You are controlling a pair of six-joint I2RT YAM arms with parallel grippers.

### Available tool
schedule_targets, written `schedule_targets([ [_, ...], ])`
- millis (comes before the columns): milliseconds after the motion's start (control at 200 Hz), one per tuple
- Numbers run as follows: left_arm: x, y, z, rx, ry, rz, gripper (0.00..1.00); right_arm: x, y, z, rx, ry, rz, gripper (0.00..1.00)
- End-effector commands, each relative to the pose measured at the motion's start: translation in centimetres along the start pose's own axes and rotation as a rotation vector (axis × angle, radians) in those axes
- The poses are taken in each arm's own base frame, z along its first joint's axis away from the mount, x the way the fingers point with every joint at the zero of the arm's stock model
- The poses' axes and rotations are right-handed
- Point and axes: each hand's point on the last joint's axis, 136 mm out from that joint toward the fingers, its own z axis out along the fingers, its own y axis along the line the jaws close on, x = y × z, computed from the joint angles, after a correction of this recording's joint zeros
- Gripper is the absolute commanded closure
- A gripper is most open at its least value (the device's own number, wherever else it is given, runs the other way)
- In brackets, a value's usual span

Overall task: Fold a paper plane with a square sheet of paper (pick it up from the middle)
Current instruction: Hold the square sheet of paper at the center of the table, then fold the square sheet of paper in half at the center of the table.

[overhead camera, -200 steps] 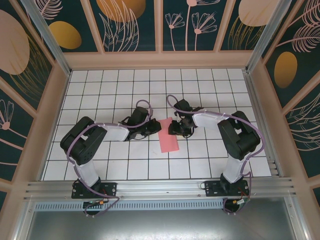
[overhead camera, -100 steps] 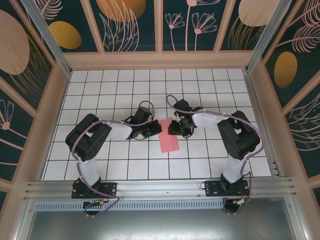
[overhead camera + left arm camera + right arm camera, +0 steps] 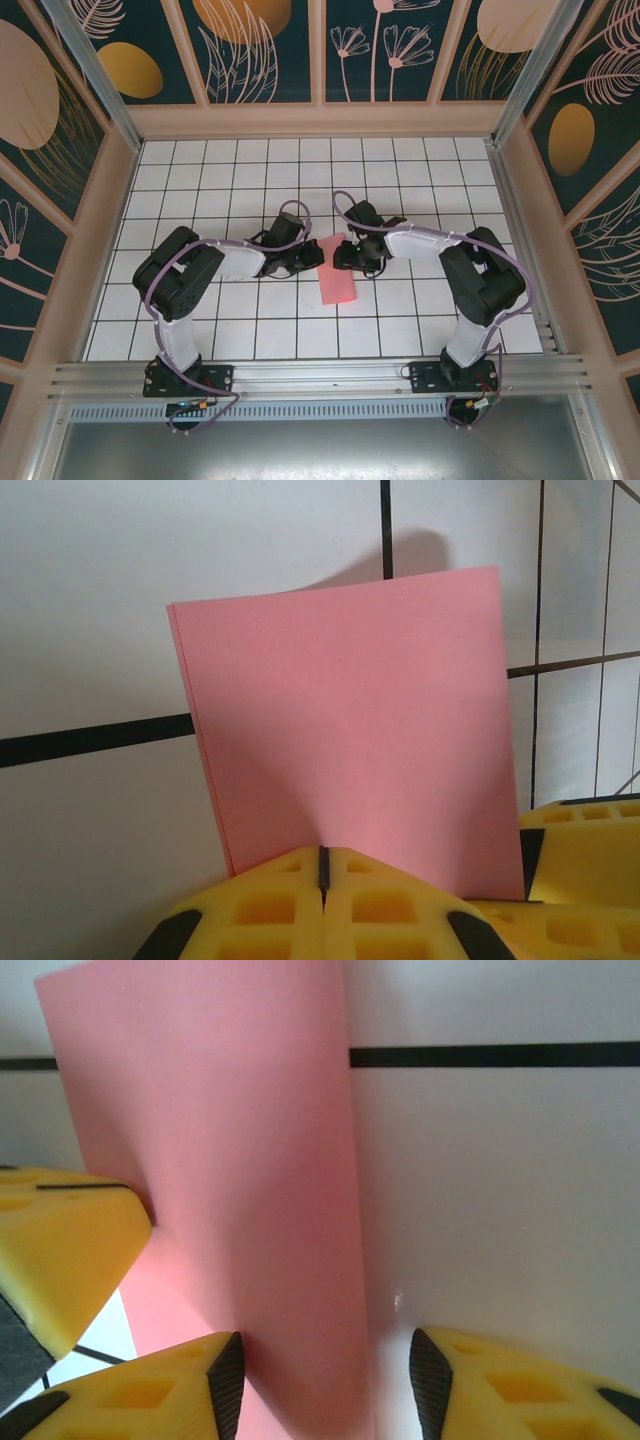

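The square sheet of paper [image 3: 338, 272] lies mid-table as a narrow pink-red rectangle, doubled over with its layers showing along one edge. My left gripper [image 3: 312, 258] sits at its upper left edge. In the left wrist view the left gripper [image 3: 322, 852] is shut, and the paper [image 3: 350, 720] runs into its tip and rises beyond it. My right gripper [image 3: 345, 257] is at the sheet's upper right edge. In the right wrist view the right gripper [image 3: 328, 1380] is open, and the lifted, curved paper [image 3: 230, 1160] sits partly between its fingers.
White grid-tiled table [image 3: 420, 310] with wooden side walls around it and an aluminium rail [image 3: 320, 378] along the near edge. A yellow finger of the left gripper [image 3: 60, 1250] touches the sheet in the right wrist view. Free tiles lie on all sides.
My left gripper has lowered slightly at the sheet's left edge. My right gripper has shifted slightly left and up at the top right edge. The sheet stays in place.
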Motion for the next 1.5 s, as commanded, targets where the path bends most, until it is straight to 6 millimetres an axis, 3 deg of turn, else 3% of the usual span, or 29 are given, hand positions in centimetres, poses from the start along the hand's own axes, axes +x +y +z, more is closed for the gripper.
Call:
schedule_targets([
  [0, 4.9, 8.5, 1.3, -0.26, 0.11, -0.051, 1.0, -2.6, 0.4, -3.2, -0.013, -0.154, 0.059, 0.46],
  [130, 4.9, 9.1, 1.2, -0.286, 0.105, -0.045, 1.0, -3.4, 1.3, -4.9, -0.065, -0.216, 0.083, 0.46],
  [210, 5.0, 9.4, 1.2, -0.299, 0.106, -0.044, 1.0, -3.6, 2.4, -5.0, -0.123, -0.227, 0.081, 0.52],
  [315, 5.2, 9.8, 1.2, -0.312, 0.11, -0.046, 1.0, -3.7, 3.6, -4.4, -0.196, -0.21, 0.079, 0.77],
  [445, 5.4, 10.2, 1.1, -0.326, 0.112, -0.055, 1.0, -3.7, 4.1, -2.9, -0.219, -0.18, 0.062, 1.0],
  [801, 5.8, 10.9, 1.3, -0.345, 0.117, -0.087, 1.0, -2.0, 3.1, 1.0, -0.211, -0.079, 0.045, 1.0],
  [981, 6.0, 11.6, 1.0, -0.378, 0.117, -0.093, 1.0, -1.5, 2.0, 2.1, -0.174, -0.059, 0.04, 1.0],
  [1361, 6.8, 13.4, 0.4, -0.449, 0.116, -0.122, 1.0, 0.2, -3.0, 2.4, -0.078, -0.044, 0.076, 1.0],
  [1496, 7.1, 13.7, 0.4, -0.451, 0.123, -0.126, 1.0, 0.8, -6.5, 1.4, -0.044, -0.055, 0.132, 1.0],
])
